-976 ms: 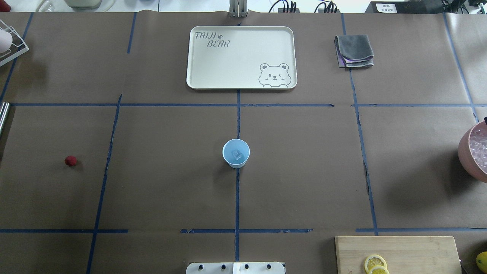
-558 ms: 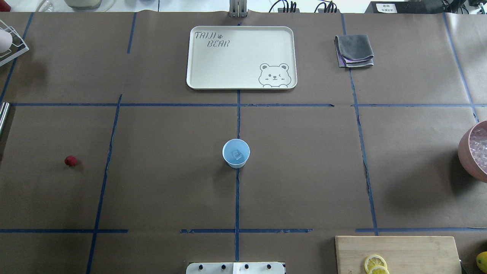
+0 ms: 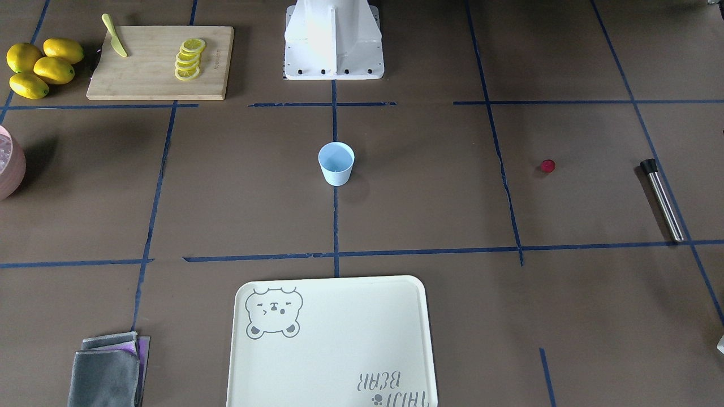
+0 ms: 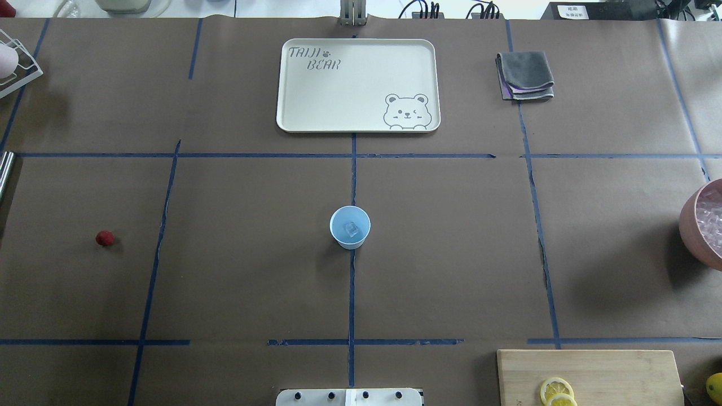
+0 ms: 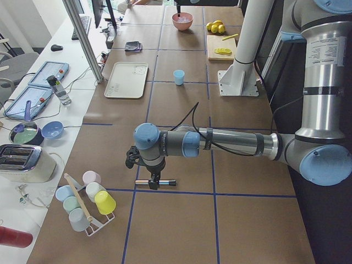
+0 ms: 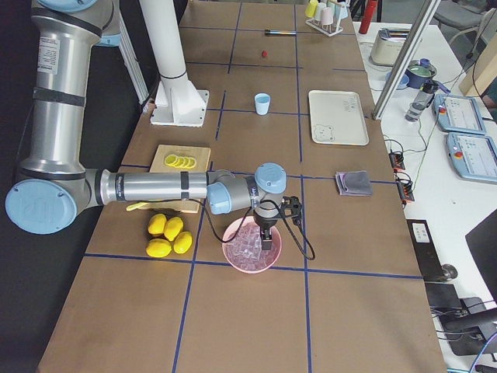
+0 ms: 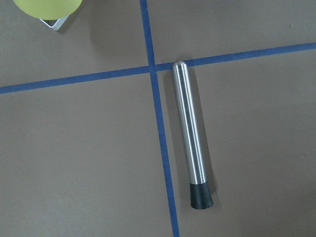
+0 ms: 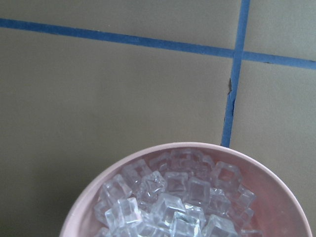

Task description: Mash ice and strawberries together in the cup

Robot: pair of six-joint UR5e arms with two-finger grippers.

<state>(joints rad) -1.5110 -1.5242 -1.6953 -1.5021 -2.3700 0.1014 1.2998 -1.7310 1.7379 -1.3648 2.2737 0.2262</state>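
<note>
**A:** Nothing on the surface (image 4: 254, 282) has shifted in the last second; only a small dark tip at the pink bowl's (image 8: 269, 180) rim is gone from the overhead view. Where are the jaws?

**B:** Left gripper (image 5: 155, 179) hangs over the steel muddler (image 7: 190, 136), right gripper (image 6: 266, 237) over the bowl's ice (image 8: 168, 197). Apart or together, I cannot tell for either.

**A:** And the strawberry (image 4: 104, 238)?

**B:** Bare on the surface, left arm's side, between muddler and cup (image 4: 350, 227), well apart from both. One ice chunk (image 4: 352, 229) sits in the cup. Left arm is nearer, I judge.
</note>
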